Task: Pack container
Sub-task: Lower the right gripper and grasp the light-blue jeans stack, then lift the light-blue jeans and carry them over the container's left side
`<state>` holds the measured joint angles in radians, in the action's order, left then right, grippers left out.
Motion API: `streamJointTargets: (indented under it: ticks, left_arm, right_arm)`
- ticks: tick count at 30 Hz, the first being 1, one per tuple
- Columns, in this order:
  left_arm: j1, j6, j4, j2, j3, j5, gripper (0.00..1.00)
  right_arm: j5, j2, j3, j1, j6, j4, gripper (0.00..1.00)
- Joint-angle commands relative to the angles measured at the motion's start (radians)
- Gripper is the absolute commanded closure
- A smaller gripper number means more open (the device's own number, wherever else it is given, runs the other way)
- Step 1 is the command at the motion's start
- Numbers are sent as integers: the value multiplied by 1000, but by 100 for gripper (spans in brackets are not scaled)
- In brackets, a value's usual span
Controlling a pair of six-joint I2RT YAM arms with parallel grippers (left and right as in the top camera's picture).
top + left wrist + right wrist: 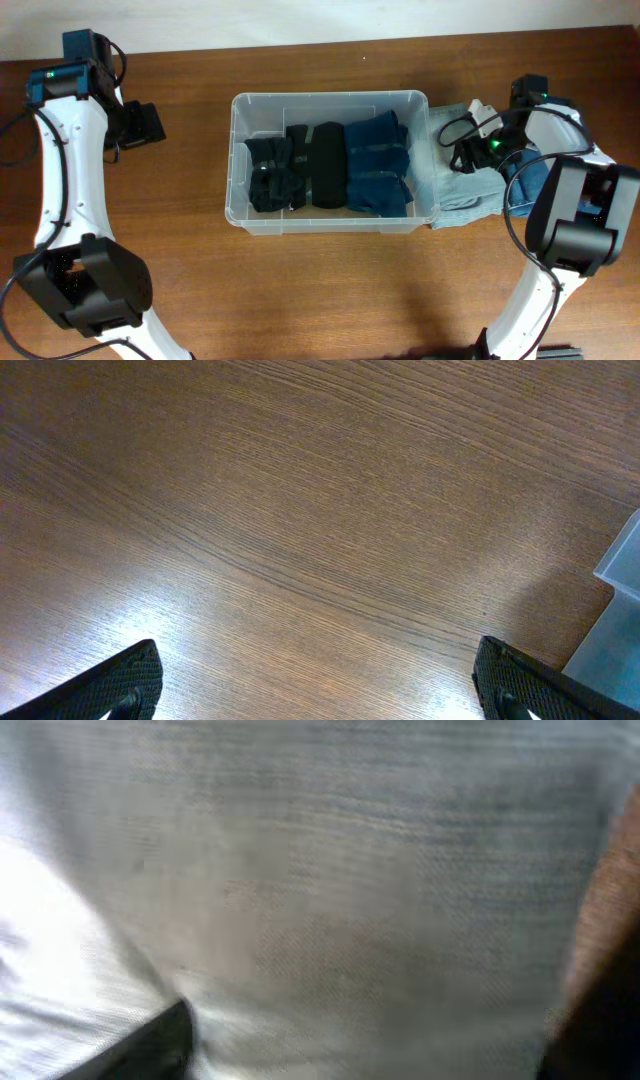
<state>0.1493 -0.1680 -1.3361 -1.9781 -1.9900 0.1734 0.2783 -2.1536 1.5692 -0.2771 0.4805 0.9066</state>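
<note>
The right claw [463, 155] hangs just beside the container's [232, 160] right-hand end, its fingers [150, 1045] standing apart and pressed close over a pale grey-blue cloth [465, 195]. The wrist view is blurred, and whether any fabric is pinched between them cannot be told. The folded cloth lies on the wooden surface [330, 290] touching the container's right wall, and one edge appears to lap against the rim. A blue denim piece [525, 180] lies partly under the arm on the side of the cloth away from the container.

The left claw [315, 660] hovers well apart from the container's left end. Its jaws are spread wide, with nothing between them but bare wood grain. A corner of the clear plastic wall shows at the right edge of its wrist view.

The container sits at the middle of the surface, long side across, between the two arms. Inside it, a bundle of black garments [270, 172] lies at the left end. A black roll [328, 165] stands next to the bundle at the centre. A folded dark blue garment [378, 165] fills the right end.
</note>
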Motion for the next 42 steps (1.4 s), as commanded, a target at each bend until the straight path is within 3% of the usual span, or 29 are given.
streamJointTargets:
  ticks: [1, 4, 6, 9, 13, 30, 42]
  left_arm:
    - [3, 2, 0, 24, -13, 8, 1]
    - [3, 2, 0, 24, -13, 8, 1]
    - [3, 2, 0, 24, -13, 8, 1]
    - [3, 2, 0, 24, -13, 8, 1]
    - [3, 2, 0, 24, -13, 8, 1]
    - [3, 2, 0, 24, -13, 8, 1]
    - [3, 2, 0, 24, -13, 8, 1]
  right_arm:
    - [-17, -54, -9, 1, 8, 7, 48]
    - [-18, -54, -8, 1, 3, 14, 62]
    - [-21, -54, -8, 1, -18, 14, 64]
    - [-20, -54, -3, 1, -19, 25, 73]
    - [-21, -53, 27, 1, -75, 40, 96]
    - [18, -50, 330, 0, -78, 311, 96]
    - [68, 11, 412, -26, -99, 377, 96]
